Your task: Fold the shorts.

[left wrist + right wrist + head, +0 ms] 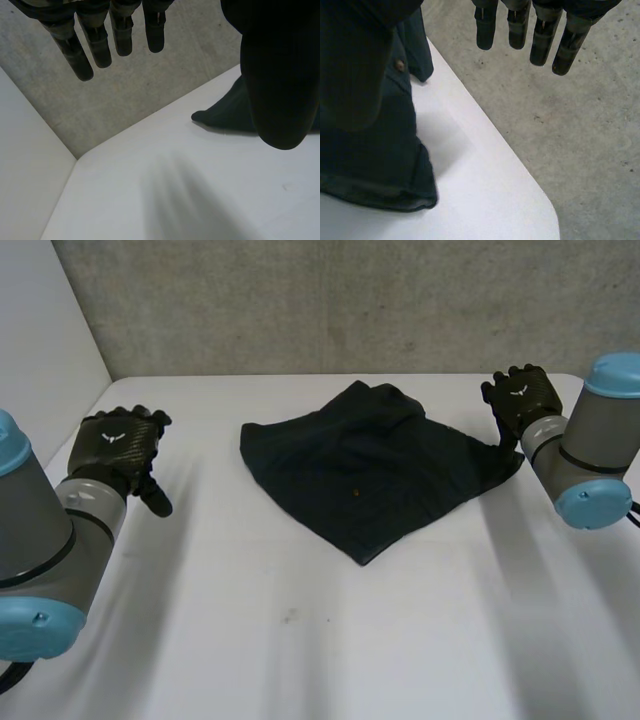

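Shorts (pixel 370 480) flat on table (pixel 300 640), well apart from left hand (pixel 118 445) (fingers straight, empty). Right hand (pixel 520 395) fingers straight too, holding nothing, thumb beside shorts' edge.

One pair of dark shorts (pixel 370 470), spread between the two sets of fingers. One small button (pixel 399 64) on it, well away from the right thumb. Two black hands: left hand (pixel 115 445), right hand (pixel 520 398), fingers straight. Two grey arms: left arm (pixel 40 530), right arm (pixel 590 450). One white table (pixel 300 640). One concrete floor (pixel 350 300) beyond the fingertips.
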